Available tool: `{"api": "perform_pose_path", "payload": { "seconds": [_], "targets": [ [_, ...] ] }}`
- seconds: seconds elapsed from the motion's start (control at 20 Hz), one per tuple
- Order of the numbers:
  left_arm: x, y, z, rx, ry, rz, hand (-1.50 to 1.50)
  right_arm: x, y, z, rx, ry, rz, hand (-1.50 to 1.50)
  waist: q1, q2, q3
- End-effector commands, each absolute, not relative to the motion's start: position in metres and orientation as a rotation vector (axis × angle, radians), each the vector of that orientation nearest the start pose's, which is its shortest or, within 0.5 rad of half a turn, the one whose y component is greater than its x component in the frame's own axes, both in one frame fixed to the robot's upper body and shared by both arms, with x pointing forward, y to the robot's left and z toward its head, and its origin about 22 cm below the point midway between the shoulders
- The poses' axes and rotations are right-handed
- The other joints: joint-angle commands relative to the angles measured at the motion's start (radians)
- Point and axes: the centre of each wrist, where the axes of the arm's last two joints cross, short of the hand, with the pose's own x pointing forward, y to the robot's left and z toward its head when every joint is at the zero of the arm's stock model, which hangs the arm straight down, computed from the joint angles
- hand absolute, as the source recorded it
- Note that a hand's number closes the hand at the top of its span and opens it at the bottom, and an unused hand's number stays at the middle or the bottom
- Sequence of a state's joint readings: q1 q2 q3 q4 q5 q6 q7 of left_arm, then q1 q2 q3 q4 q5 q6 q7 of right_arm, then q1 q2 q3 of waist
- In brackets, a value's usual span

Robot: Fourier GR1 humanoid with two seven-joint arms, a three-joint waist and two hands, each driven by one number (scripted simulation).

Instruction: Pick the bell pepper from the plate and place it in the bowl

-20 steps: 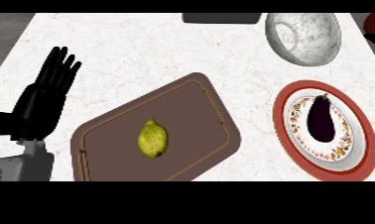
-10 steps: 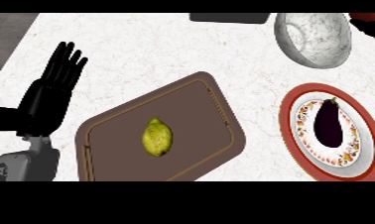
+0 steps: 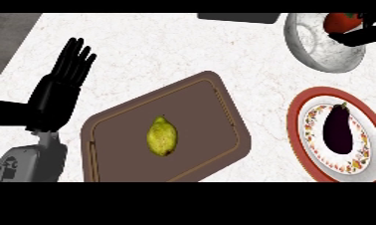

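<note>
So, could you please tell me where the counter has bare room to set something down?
Bare counter lies between the left hand, the brown tray and the bowl. It is crowded at the right, where the bowl, the right hand and the plate sit close.

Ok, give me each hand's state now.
Left hand: open, holding nothing.
Right hand: fingers at the red bell pepper over the bowl; grip cannot be told.

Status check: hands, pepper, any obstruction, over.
Left hand open, resting at left edge. Right hand over the bowl, grip unclear. Red bell pepper at bowl. No obstruction seen.
</note>
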State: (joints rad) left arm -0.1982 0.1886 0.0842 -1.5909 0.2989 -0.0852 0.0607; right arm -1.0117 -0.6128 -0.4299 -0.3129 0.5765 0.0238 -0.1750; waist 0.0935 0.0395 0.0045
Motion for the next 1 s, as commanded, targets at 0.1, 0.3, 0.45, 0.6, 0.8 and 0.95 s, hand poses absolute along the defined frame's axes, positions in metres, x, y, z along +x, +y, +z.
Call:
{"api": "perform_pose_path", "payload": {
  "seconds": [0.1,0.3,0.45,0.6,0.8,0.95],
  "targets": [
    [0.294,0.271,0.079,-0.173,-1.745,-0.003,0.00,0.428,-0.392,0.128,-0.551,-1.450,0.417,-1.50,0.011,0.008,0.002],
    [0.288,0.273,0.078,-0.183,-1.736,-0.012,0.00,0.423,-0.406,0.134,-0.461,-1.614,0.233,-1.50,0.012,0.006,0.005],
    [0.282,0.273,0.068,-0.185,-1.730,-0.004,0.00,0.419,-0.414,0.135,-0.396,-1.707,0.033,-1.50,0.010,0.006,0.005],
    [0.285,0.275,0.069,-0.160,-1.719,0.008,0.00,0.419,-0.416,0.135,-0.279,-1.777,-0.208,-1.50,-0.005,0.002,0.005],
    [0.283,0.281,0.079,-0.154,-1.742,-0.006,0.00,0.400,-0.450,0.136,-0.263,-1.765,-0.349,-1.50,0.002,0.006,0.005],
    [0.285,0.279,0.068,-0.164,-1.727,0.024,0.00,0.377,-0.476,0.121,-0.302,-1.730,-0.394,-1.50,-0.014,0.010,0.004]
  ]
}}
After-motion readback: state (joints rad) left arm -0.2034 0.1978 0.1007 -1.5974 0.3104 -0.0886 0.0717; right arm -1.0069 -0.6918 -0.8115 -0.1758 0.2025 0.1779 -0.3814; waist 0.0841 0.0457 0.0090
